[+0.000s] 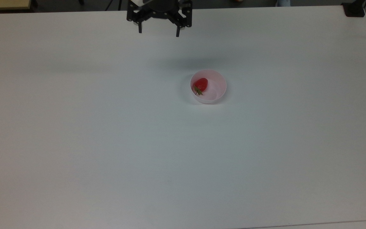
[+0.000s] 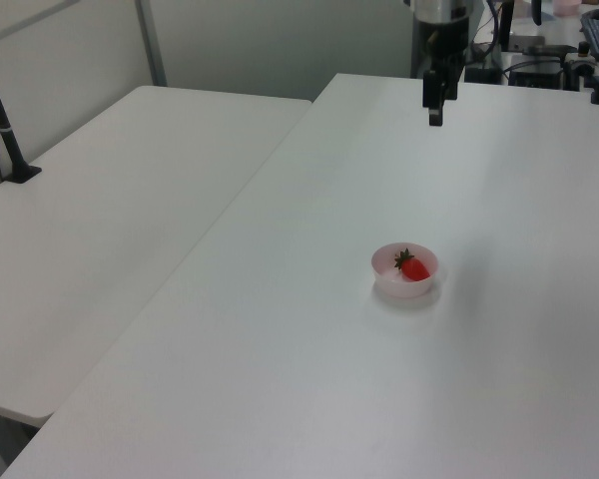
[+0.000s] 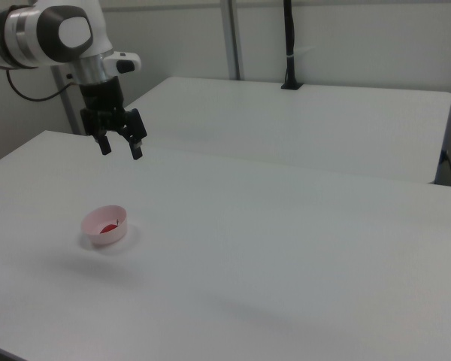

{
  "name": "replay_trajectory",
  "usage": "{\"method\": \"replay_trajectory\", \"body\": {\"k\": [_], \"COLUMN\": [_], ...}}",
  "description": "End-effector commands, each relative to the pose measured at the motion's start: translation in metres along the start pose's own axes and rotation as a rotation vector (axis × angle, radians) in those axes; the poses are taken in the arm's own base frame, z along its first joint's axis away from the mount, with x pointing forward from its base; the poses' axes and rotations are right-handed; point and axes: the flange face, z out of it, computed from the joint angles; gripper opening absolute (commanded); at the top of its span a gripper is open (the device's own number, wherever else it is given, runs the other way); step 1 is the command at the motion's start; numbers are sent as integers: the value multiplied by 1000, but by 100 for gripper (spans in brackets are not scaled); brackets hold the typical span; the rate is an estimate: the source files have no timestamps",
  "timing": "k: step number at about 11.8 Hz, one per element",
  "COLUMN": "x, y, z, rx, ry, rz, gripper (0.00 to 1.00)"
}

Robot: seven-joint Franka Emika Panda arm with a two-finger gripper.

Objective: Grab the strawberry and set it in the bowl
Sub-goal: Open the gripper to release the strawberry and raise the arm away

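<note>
The strawberry [image 1: 200, 85] lies inside the bowl [image 1: 218, 93], against the wall on the top view's left, its green stem pointing toward the lower edge of the top view and its long axis running roughly up and down there. The bowl stands on the white bench [image 1: 106, 143], with nothing else near it. The gripper [image 1: 158, 31] hangs well apart from the bowl, high above the bench's far edge, toward the upper left in the top view; its fingers [image 3: 137, 153] are spread wide and hold nothing. From the gripper, the strawberry lies down and to the top view's right. Judging by this, the placing looks done, and any coming move needs only to keep clear of the bowl.
</note>
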Motion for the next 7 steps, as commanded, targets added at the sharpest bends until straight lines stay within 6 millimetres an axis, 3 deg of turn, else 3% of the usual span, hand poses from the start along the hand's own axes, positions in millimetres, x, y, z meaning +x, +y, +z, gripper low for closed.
{"method": "replay_trajectory", "body": {"k": [1, 3, 7], "x": [-9, -16, -18], "y": [30, 38, 40], "z": [-14, -27, -25], "rx": [16, 20, 19], "ry": [2, 20, 5], "rz": [36, 47, 52], "gripper": [100, 100, 100]}}
